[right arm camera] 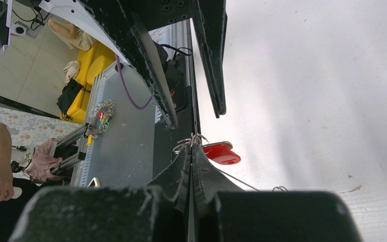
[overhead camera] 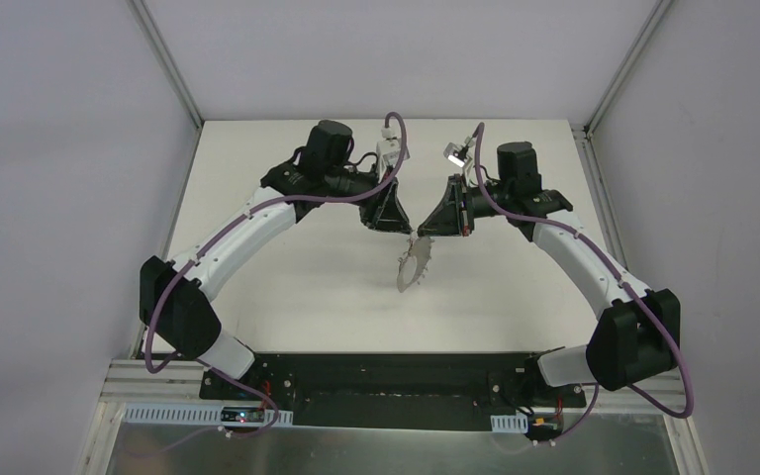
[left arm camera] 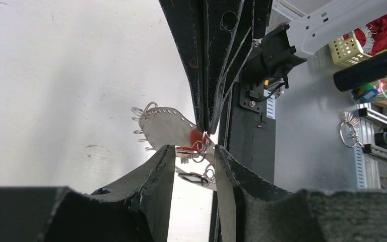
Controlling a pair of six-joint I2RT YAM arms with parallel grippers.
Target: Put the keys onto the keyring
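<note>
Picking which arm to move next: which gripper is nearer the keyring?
Right. The right gripper is shut on the keyring. The left gripper is open, close beside it, its fingers flanking the red key.

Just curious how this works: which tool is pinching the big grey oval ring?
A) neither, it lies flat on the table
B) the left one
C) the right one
C: the right tool has its fingers shut on the keyring, while the left tool has its fingers apart.
</note>
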